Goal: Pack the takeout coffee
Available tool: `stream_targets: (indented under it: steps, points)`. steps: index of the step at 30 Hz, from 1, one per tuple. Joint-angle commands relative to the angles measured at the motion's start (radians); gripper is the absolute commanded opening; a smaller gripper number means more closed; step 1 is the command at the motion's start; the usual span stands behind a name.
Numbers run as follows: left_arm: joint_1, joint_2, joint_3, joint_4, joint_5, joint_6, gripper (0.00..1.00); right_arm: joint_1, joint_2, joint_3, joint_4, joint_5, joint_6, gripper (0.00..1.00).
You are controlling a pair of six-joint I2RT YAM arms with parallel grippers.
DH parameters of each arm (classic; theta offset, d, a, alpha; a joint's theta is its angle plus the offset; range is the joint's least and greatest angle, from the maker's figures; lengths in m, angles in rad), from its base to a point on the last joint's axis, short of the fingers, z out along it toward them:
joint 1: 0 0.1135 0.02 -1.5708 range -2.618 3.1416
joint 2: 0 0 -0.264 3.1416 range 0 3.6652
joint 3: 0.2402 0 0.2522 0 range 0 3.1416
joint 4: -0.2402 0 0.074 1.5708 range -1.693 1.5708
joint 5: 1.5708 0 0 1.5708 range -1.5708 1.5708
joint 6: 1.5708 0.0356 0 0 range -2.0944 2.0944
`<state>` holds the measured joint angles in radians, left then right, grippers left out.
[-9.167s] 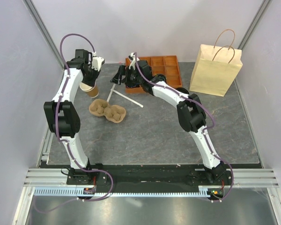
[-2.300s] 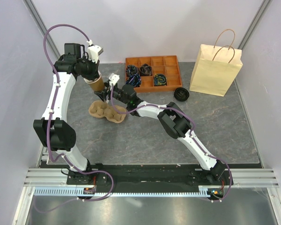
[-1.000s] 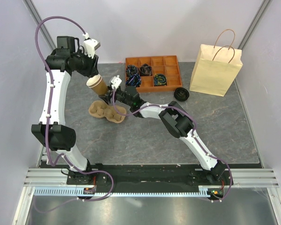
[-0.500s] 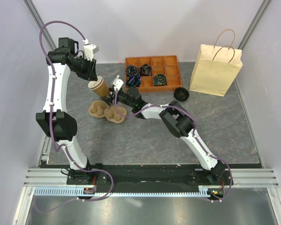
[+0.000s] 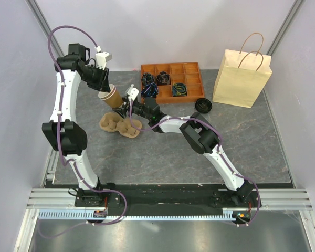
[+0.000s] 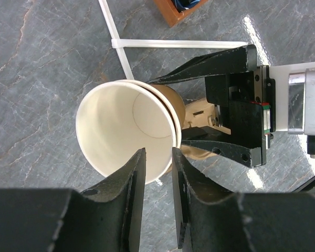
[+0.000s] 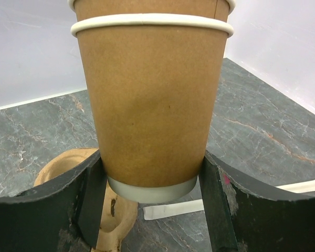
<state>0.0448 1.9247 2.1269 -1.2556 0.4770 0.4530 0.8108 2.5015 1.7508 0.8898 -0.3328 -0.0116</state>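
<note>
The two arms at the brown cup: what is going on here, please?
The right arm holds two nested brown cups in the air beside the pulp carrier. The left gripper's fingers are apart at the rim, and the right gripper clamps the outer cup low down, perhaps to pull them apart. No lid is on them; a black lid lies on the table near the paper bag.

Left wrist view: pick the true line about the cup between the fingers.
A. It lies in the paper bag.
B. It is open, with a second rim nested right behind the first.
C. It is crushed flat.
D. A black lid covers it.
B: the cup shows its bare cream inside and two stacked rims, and the left gripper's fingers are apart at its wall.
</note>
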Motion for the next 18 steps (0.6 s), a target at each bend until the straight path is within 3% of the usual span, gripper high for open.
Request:
stream_targets:
  steps: [1,18]
  points:
    - [0.007,0.013,0.018,-0.008,0.041,-0.027,0.34,0.004,-0.076,-0.008,0.080,-0.034,-0.002,0.45]
    - [0.009,0.030,-0.002,-0.019,0.103,-0.024,0.39,0.002,-0.078,-0.014,0.080,-0.034,0.001,0.44]
